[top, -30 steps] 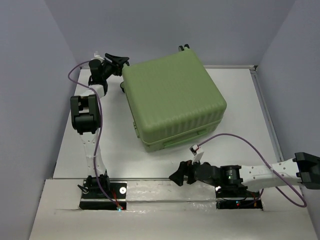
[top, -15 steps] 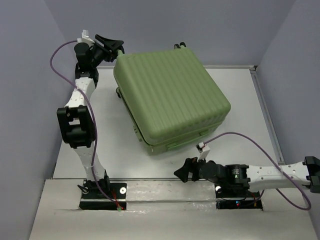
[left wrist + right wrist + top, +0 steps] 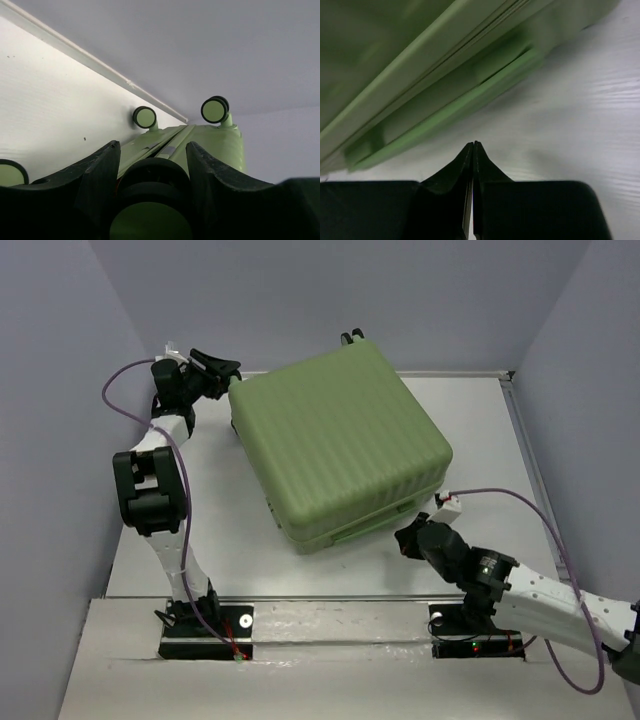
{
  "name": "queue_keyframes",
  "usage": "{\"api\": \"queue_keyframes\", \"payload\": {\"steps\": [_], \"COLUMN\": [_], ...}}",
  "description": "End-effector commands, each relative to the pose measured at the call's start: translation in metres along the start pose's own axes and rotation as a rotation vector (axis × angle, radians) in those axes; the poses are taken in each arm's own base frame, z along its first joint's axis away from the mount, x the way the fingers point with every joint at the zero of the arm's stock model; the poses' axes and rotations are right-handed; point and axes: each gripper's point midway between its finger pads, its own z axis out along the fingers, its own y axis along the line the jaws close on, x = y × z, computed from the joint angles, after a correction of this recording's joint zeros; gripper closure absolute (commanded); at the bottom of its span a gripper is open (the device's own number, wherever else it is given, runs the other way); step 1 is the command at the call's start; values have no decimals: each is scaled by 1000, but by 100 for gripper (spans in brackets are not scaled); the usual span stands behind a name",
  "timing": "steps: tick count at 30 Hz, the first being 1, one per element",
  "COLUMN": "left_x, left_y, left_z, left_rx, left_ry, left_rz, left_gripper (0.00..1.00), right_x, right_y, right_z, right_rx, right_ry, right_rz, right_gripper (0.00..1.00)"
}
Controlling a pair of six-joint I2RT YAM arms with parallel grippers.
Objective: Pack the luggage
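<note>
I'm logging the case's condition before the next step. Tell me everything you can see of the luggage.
The luggage is a light green, ribbed hard-shell suitcase, closed, lying flat and skewed on the white table. Its moulded handle faces the shut right end effector, which is not touching it. Small black wheels with green hubs sit at the far-left end; one wheel is gripped between the fingers of the left end effector.

Soft, even light from overhead fills the top view, leaving a faint shadow beneath the luggage (image 3: 340, 450) on the white surface (image 3: 480, 420). The right wrist view is smeared, perhaps by motion. The left gripper (image 3: 152, 147) looms dark and unfocused at the bottom of its frame.
</note>
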Motion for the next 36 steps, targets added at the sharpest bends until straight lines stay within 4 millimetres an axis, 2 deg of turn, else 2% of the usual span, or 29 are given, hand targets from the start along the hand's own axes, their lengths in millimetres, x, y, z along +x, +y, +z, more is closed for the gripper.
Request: {"api": "queue_keyframes", "payload": {"steps": [1, 2, 4, 6, 7, 8, 9, 10, 11, 12, 13, 14, 15, 16, 18, 19, 20, 21, 22, 23, 24, 26, 27, 28, 29, 31, 32, 35, 36], "left_x": [-15, -13, -13, -13, -13, -5, -6, 1, 2, 5, 11, 15, 14, 24, 31, 31, 44, 48, 48, 59, 61, 73, 73, 79, 80, 79, 79, 69, 65], "left_y": [-20, -12, 8, 24, 31, 53, 53, 64, 69, 71, 72, 72, 59, 66, 60, 40, 48, 43, 25, 32, 17, 25, 14, 24, 23, 12, 13, -15, -26], "left_z": [-14, -15, -19, -24, -27, -35, -35, -43, -47, -50, -59, -64, -72, -80, -93, -105, -115, -123, -137, -148, -160, -175, -183, -190, -194, -206, -211, -225, -230], "left_rx": [99, 86, 50, 16, 1, -51, -54, -93, -119, -131, -146, -152, -140, -163, -165, -135, -157, -153, -124, -137, -119, -146, -127, -160, -163, -147, -155, -119, -101], "left_ry": [-40, -39, -42, -50, -52, -41, -46, -42, -55, -57, -58, -55, -71, -62, -69, -89, -79, -80, -103, -97, -119, -126, -146, -139, -147, -177, -188, -256, -277], "left_rz": [133, 151, 144, 122, 116, 96, 96, 95, 97, 97, 90, 84, 95, 76, 70, 91, 74, 79, 102, 95, 131, 132, 160, 144, 152, 176, 174, 210, 229], "left_gripper": [94, 94, 94, 94, 94, 94, 94, 94, 94, 94, 94, 94, 94, 94, 94, 94, 94, 94, 94, 94, 94, 94, 94, 94, 94, 94, 94, 94, 94], "right_x": [-44, -41, -64, -68, -83, -93, -91, -103, -114, -111, -130, -138, -157, -168, -184, -197, -213, -218, -215, -222, -220, -226, -218, -216, -218, -203, -198, -172, -170], "right_y": [-12, -12, -13, -7, 3, 9, -1, 14, 13, 16, 32, 35, 41, 44, 56, 55, 64, 68, 73, 78, 74, 66, 59, 57, 60, 45, 41, 36, 47], "right_z": [20, 25, 40, 50, 55, 64, 70, 73, 78, 87, 89, 93, 100, 104, 107, 110, 114, 115, 114, 113, 113, 106, 105, 102, 91, 84, 79, 46, 22], "right_rx": [74, 52, 32, -21, -66, -102, -70, -131, -140, -168, -222, -237, -262, -272, -348, -357, -381, -404, -431, -436, -416, -385, -347, -335, -340, -279, -267, -291, -349], "right_ry": [-70, -45, -99, -96, -141, -160, -146, -163, -178, -143, -176, -179, -192, -201, -186, -197, -209, -209, -177, -185, -171, -177, -137, -125, -137, -87, -80, -53, -95], "right_rz": [-45, -74, -33, -35, -25, -31, -37, -35, -43, -59, -67, -79, -100, -108, -140, -143, -167, -189, -205, -222, -235, -241, -228, -229, -237, -217, -227, -248, -265], "right_gripper": [93, 93, 93, 93, 93, 93, 93, 93, 93, 93, 93, 93, 93, 93, 93, 93, 93, 93, 93, 93, 93, 92, 90, 87, 79, 65, 54, 52, 57]}}
